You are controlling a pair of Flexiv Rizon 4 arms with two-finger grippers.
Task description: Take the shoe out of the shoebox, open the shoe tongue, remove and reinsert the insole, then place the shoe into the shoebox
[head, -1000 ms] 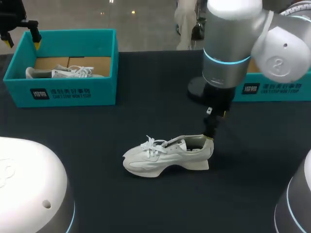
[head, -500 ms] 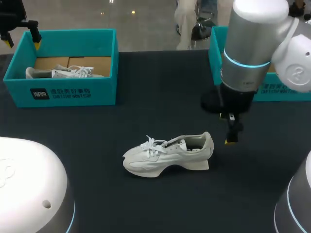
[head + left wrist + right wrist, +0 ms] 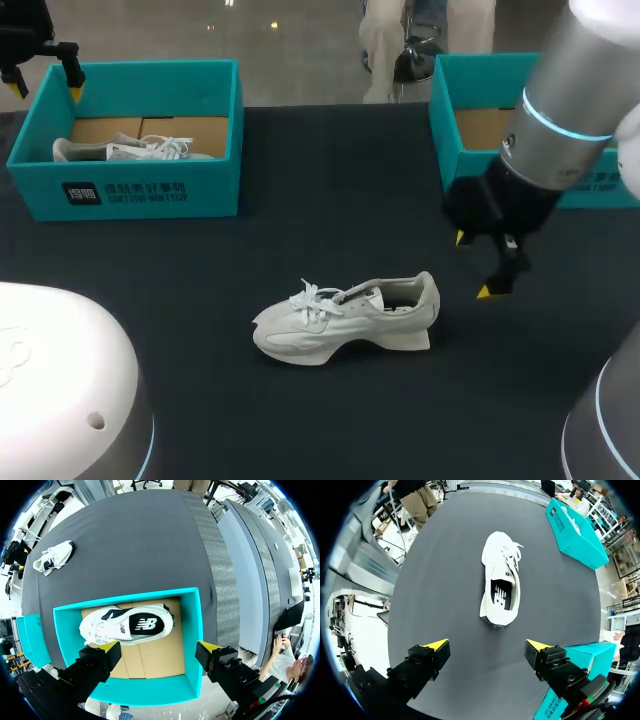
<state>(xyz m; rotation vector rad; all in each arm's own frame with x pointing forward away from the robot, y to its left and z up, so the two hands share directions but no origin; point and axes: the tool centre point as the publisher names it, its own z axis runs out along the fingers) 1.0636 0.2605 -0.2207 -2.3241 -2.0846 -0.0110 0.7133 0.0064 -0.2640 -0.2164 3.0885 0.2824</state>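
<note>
Broad, dark grey table (image 3: pixel 330 200) with a matte, faintly textured top in soft light.

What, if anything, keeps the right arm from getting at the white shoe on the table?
Probably nothing, so likely yes. The right gripper hangs open just off the heel of the shoe, and the right wrist view shows only bare table between them.

Dark grey table (image 3: pixel 300 230), matte cloth-like top. Second teal shoebox (image 3: pixel 215 185) at the far left corner of the table, open-topped, dark print on its front wall. Brown cardboard floor (image 3: pixel 190 128) inside it. A white lace-up sneaker (image 3: pixel 130 150) lies in this box against the near wall, probably sole-down with its opening up; the head view hides its lower part.
</note>
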